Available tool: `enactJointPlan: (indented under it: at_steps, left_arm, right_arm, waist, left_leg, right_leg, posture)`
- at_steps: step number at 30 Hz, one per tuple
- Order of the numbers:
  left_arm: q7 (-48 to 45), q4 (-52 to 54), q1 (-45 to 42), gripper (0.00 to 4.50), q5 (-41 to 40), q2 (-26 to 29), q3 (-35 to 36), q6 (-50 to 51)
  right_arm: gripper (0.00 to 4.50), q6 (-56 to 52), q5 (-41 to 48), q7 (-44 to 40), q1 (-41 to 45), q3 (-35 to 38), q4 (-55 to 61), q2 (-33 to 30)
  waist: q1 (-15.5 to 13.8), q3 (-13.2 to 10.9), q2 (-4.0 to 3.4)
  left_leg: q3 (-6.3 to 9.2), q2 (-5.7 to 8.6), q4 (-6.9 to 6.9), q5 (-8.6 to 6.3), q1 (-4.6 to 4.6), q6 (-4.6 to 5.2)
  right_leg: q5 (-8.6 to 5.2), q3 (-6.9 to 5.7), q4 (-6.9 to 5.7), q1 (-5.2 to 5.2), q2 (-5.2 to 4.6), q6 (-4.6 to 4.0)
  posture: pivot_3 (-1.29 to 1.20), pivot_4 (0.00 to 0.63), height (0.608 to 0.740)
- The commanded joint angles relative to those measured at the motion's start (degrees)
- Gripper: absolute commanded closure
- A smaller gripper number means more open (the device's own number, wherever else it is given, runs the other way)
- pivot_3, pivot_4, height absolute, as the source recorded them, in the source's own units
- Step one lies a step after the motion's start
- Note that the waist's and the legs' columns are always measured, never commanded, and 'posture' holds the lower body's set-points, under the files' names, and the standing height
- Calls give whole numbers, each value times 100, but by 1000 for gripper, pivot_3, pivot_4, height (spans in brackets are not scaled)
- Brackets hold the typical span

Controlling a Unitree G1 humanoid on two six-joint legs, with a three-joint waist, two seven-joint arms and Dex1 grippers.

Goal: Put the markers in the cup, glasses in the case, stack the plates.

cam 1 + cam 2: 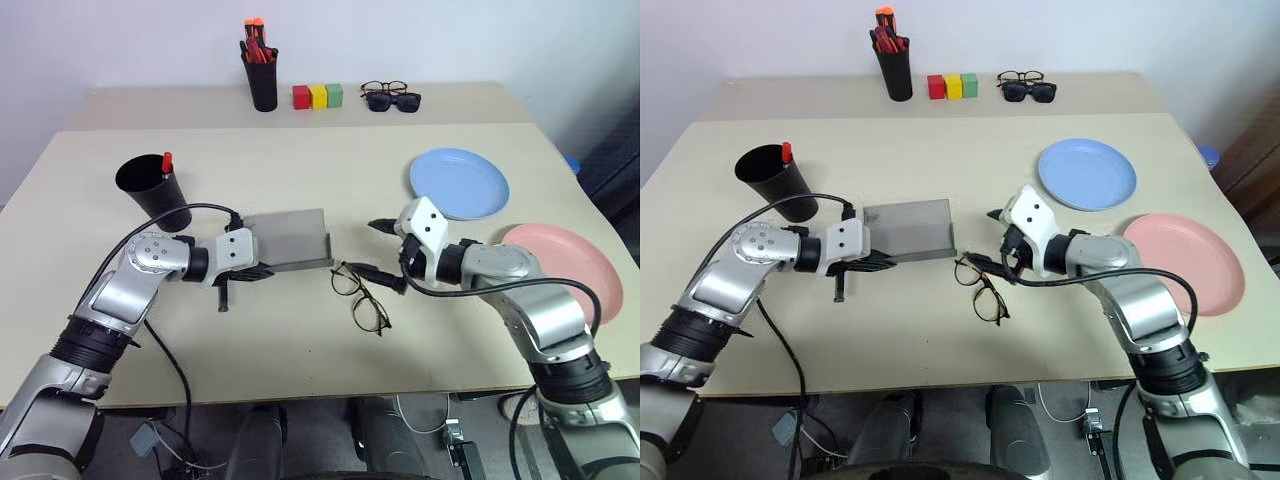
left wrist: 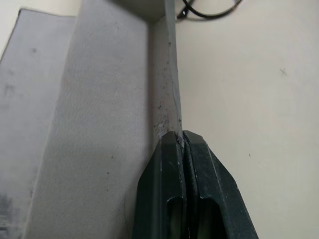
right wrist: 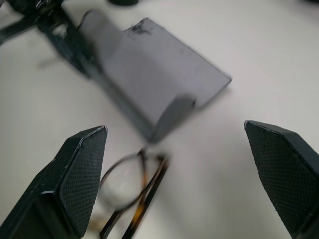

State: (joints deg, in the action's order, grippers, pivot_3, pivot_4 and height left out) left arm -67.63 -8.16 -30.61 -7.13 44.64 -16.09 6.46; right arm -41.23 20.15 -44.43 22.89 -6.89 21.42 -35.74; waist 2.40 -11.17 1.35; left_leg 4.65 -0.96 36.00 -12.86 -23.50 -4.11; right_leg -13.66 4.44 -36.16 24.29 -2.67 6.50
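Left gripper (image 1: 262, 270): pinches the grey hard case (image 1: 288, 240) wall, picture middle.
Right gripper (image 1: 384, 252): wide, above thin wire glasses (image 1: 361, 296).
Risk: case could slip.

No lettering, labels or numbers to read anywhere on the bench (image 1: 300, 380). The grey case (image 1: 288, 238) carries dark scuffs on its lid, possibly a worn mark, but from here they spell nothing legible.

pen pot (image 1: 263, 78), coloured blocks (image 1: 317, 96), sunglasses (image 1: 392, 101), table (image 1: 300, 360)
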Motion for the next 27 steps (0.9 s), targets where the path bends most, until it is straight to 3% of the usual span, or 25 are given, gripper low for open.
enactJointPlan:
  at_steps: [1, 5, 11, 14, 21, 27]
  left_arm:
    - [-76, -63, -134, 3234, -28, -113, 170, -283]
    - [65, -147, -192, 1178, -46, -268, 313, -305]
    - [408, 329, 28, 1178, -545, -458, 1026, -180]
    - [493, 752, 432, 1138, -641, -321, 1270, -65]
    - [1062, 1539, 1124, 1138, -830, -314, 1769, 491]
    - [1374, 1787, 1436, 1138, -805, -333, 1924, 659]
  right_arm:
    - [0, -431, 199, 0, -101, 147, 381, -214]
    - [0, -905, 358, 85, -198, 177, 521, -277]
    - [0, -2030, 744, 682, -198, 420, 497, 161]
    - [797, -2302, 801, 859, -150, 403, 450, 287]
    - [4319, -2655, 822, 1099, -88, 207, 314, 404]
    - [4439, -2362, 681, 1079, 39, 70, 348, 286]
  waist:
    - [0, 0, 0]
    - [13, 0, 0]
    - [13, 0, 0]
    - [25, 0, -1]
    - [2, 1, -2]
    - [17, 1, -2]
  left_leg:
    - [0, 0, 0, 0, 0, 0]
    - [0, 0, 0, 0, 1, 0]
    - [2, -1, 2, 0, 1, 0]
    - [1, -1, -1, -1, 3, 2]
    - [1, -1, 3, -1, 2, 3]
    - [1, -1, 3, -1, 3, 2]
  right_leg:
    - [0, -1, 0, 0, 0, 0]
    - [1, 0, -2, 0, 1, 1]
    - [10, -1, -5, 0, 1, 18]
    - [11, 0, -5, 0, 0, 19]
    - [5, 0, -4, -1, 0, 10]
    - [3, 0, -4, 0, 0, 5]
  posture:
    - [0, 150, 740]
    - [0, 150, 740]
    - [0, 150, 740]
    - [0, 150, 740]
    - [0, 150, 740]
    - [0, 150, 740]
